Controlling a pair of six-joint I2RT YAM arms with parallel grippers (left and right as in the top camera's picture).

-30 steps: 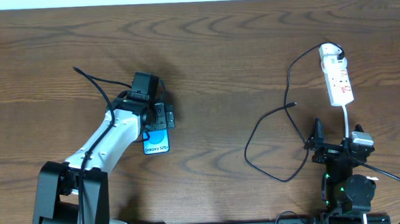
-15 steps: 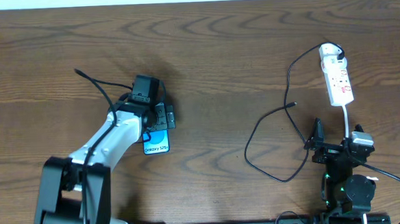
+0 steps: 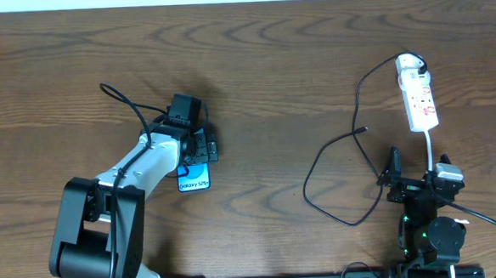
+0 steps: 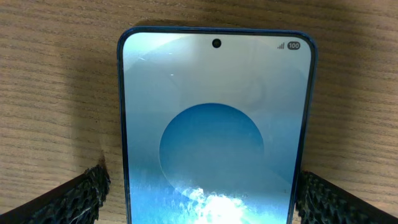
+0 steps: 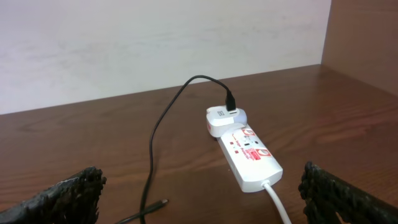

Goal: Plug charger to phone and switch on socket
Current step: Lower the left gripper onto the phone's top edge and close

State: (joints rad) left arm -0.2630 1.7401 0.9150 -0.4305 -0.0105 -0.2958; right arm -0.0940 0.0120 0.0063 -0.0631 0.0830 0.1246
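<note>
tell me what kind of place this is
Probably an indoor robot test bench: a brown wood-grain table against a plain white wall, with a narrow white power strip and a slim blue-screened smartphone laid out.

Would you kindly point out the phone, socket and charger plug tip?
phone [image 4: 214,124], left wrist view, screen centre.
socket [image 5: 250,158], right wrist view, white face.
charger plug tip [image 5: 159,204], right wrist view, free end.

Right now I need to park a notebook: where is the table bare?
Free: the wood between the blue-screened phone and the thin black cable loop, and along the far edge. Crowded: right side, around the cable and white power strip.
</note>
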